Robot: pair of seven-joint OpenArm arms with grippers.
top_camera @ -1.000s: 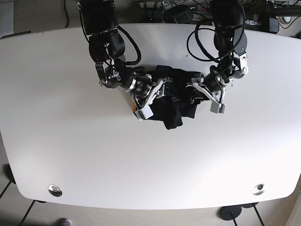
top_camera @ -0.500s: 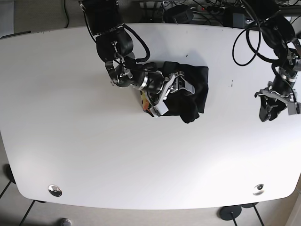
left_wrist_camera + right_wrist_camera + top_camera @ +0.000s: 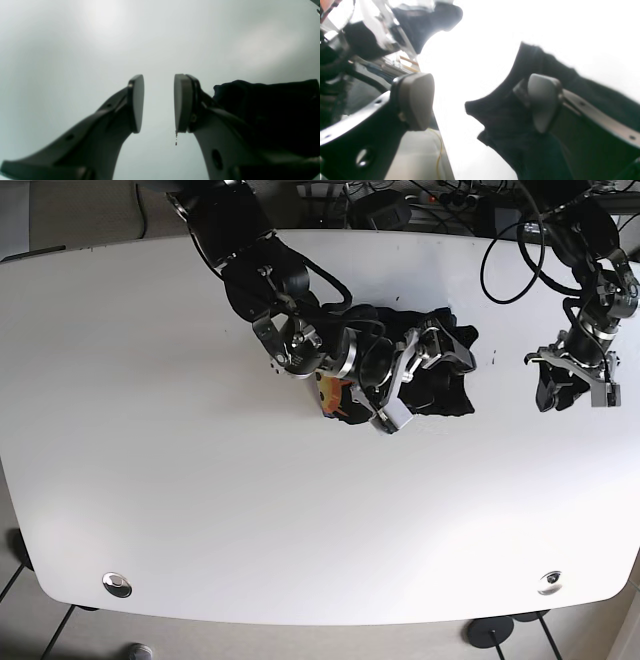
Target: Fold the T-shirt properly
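Note:
The black T-shirt [image 3: 447,385] lies bunched in a heap on the white table [image 3: 200,500], a little right of centre, with an orange patch [image 3: 328,394] showing at its left end. My right gripper [image 3: 405,380] lies over the heap. In the right wrist view it [image 3: 480,102] is open wide, with black cloth [image 3: 520,140] behind and below one finger [image 3: 543,105]. My left gripper [image 3: 572,388] hangs over bare table to the right, apart from the shirt. It [image 3: 158,102] is open and empty, with dark cloth [image 3: 275,105] behind one finger.
Two metal discs sit near the table's front edge, one at the left [image 3: 118,584] and one at the right [image 3: 550,582]. Cables and equipment [image 3: 400,200] crowd the space behind the far edge. The left arm's cable [image 3: 520,250] loops over the table's back right.
The left gripper has let go of the shirt and swung out to the right. The right arm has moved right with the shirt, which now lies more bunched.

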